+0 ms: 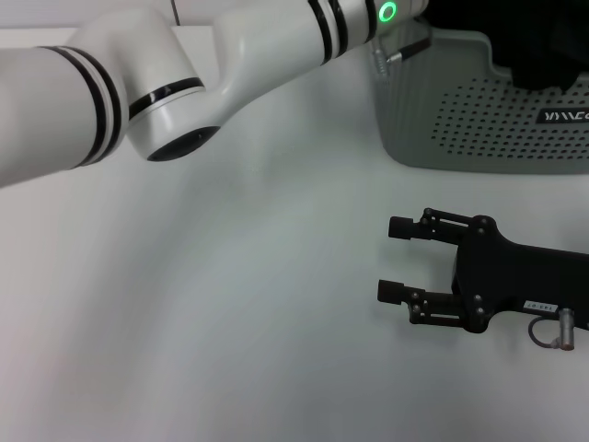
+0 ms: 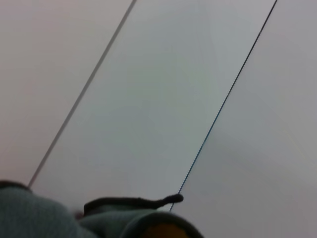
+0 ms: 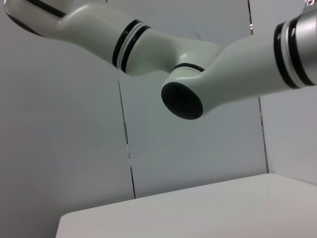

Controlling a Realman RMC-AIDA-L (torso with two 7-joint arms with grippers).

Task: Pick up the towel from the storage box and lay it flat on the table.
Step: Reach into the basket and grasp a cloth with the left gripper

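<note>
The storage box stands at the table's far right; it is grey-green with dotted sides and a black label. Dark fabric shows inside it. My left arm reaches across the table to the box, and its wrist leaves the head view at the top, so its gripper is out of view. In the left wrist view a fold of the towel with thin black trim lies close under the camera, against a pale wall. My right gripper hovers open and empty above the table, in front of the box.
The left arm's elbow hangs over the far left of the table. The right wrist view shows the left arm against a panelled wall, and the table's edge.
</note>
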